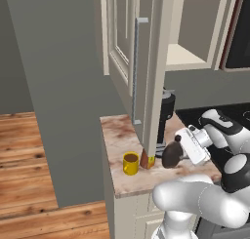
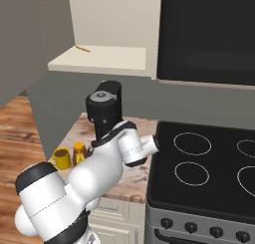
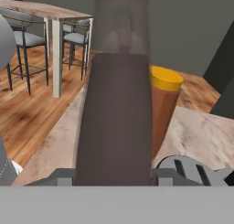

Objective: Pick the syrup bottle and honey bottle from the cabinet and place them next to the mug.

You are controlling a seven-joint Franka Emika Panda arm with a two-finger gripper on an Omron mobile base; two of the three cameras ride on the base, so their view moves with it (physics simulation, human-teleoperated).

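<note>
Fingers point(image 3: 114, 175): seemingly gripping syrup bottle point(image 3: 116, 122) | honey bottle point(image 3: 162, 109): half hidden behind | mug point(image 1: 130, 163): near

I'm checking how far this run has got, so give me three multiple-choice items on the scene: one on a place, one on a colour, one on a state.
1. Where is the honey bottle?
A. On the cabinet shelf
B. On the stove
C. On the counter beside the mug

2. What colour is the mug?
A. Red
B. Yellow
C. White

3. How is the cabinet door?
A. Open
B. Shut
C. Taken off

Answers:
1 C: the honey bottle stands on the counter, right next to the mug.
2 B: the mug is bright yellow outside and dark inside.
3 A: the cabinet door is swung out over the counter, baring the shelf.
</note>
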